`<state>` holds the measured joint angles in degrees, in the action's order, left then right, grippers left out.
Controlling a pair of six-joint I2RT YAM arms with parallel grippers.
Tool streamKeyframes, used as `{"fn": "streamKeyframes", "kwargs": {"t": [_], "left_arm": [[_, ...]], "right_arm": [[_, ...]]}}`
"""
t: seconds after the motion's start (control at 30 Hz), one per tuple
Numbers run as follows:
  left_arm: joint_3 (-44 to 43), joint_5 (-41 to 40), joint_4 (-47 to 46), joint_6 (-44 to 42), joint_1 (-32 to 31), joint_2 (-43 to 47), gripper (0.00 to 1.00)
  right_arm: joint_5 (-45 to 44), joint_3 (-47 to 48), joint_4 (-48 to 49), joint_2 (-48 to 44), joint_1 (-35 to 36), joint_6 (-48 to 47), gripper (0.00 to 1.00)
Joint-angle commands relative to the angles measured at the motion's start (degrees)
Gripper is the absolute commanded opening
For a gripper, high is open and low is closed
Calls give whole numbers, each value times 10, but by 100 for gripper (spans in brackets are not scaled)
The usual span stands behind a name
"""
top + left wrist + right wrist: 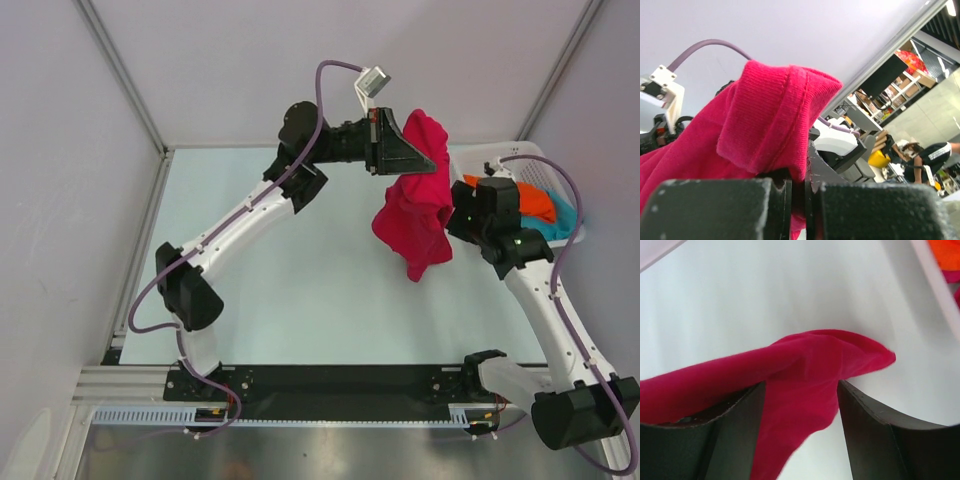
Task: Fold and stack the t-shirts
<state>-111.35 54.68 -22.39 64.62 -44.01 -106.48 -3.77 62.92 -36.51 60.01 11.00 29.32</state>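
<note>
Lifting is proceeding: left tool (799, 186) is pinching the red t-shirt (410, 215) shut above the bench's (300, 290) far-right corner. Right tool (801, 386) is straddling a fold, grip uncertain. Spreading flat is needing both holds.

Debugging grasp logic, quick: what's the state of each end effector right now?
Left end effector: closed, pinching the crimson t-shirt.
Right end effector: jaws apart with the same shirt between them; cannot tell whether it is gripping.
</note>
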Motion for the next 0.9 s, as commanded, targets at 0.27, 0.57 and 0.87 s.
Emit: {"fn": "streamKeyframes", "kwargs": {"t": [0.27, 0.57, 0.87], "left_arm": [[83, -21, 9, -52, 42, 106, 0], [71, -178, 275, -195, 94, 138, 0], [143, -450, 520, -280, 161, 146, 0]], "right_arm": [[-10, -19, 79, 88, 84, 30, 64], [-55, -15, 36, 27, 137, 28, 66], [-53, -38, 73, 58, 183, 43, 69]]}}
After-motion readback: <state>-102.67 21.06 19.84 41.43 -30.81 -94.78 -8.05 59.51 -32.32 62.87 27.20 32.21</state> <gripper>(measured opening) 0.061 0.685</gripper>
